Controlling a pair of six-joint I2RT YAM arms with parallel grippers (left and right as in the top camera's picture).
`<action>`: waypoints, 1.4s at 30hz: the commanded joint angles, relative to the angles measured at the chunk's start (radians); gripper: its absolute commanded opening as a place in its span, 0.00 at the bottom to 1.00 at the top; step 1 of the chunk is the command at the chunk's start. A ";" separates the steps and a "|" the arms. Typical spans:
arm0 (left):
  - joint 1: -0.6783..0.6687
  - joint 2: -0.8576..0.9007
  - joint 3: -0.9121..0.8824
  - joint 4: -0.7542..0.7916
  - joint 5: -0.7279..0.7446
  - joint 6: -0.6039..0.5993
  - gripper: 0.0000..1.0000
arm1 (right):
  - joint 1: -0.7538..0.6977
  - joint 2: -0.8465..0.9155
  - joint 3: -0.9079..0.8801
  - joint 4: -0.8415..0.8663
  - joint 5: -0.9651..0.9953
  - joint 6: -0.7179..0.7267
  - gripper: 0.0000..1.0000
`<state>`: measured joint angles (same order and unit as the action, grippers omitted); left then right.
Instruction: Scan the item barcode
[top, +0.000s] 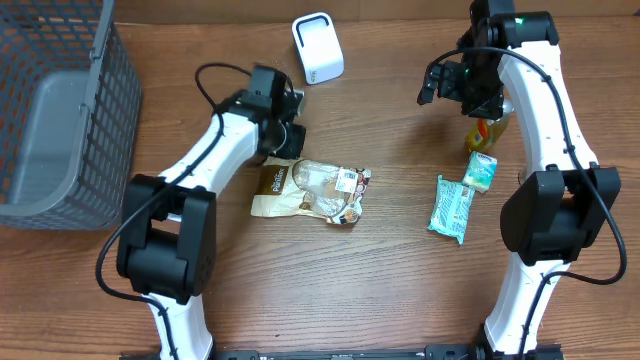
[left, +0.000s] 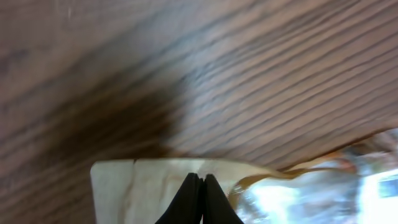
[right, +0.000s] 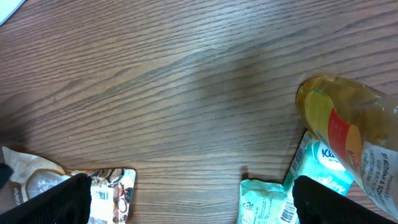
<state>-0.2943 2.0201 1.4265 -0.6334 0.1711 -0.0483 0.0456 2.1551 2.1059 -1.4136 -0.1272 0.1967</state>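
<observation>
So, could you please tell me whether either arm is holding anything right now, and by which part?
The left gripper pinches the snack bag by its cream sealed end; the open right gripper holds nothing.

The bag (left: 130, 190) is blurring and running off the left wrist view's bottom edge; the right arm (top: 548, 95) is hiding most of the bottle (top: 483, 133).

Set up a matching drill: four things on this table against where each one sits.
Things:
1 white scanner
2 grey wire basket
3 snack pouch
4 teal tissue pack

Places:
A near the yellow bottle
B far side, middle
C pinched by the left gripper
D far left edge

Pairs: 1-B, 2-D, 3-C, 4-A
</observation>
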 joint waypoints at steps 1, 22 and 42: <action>-0.001 0.018 -0.029 -0.014 -0.086 0.019 0.04 | -0.001 -0.018 0.025 0.003 -0.006 -0.008 1.00; -0.002 0.018 -0.031 -0.442 0.301 -0.167 0.13 | -0.001 -0.018 0.025 0.003 -0.006 -0.008 1.00; -0.041 0.020 0.209 -0.531 0.051 0.230 0.61 | -0.001 -0.018 0.025 0.003 -0.006 -0.008 1.00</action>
<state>-0.3088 2.0312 1.6386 -1.1851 0.2852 0.0483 0.0456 2.1551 2.1059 -1.4139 -0.1272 0.1963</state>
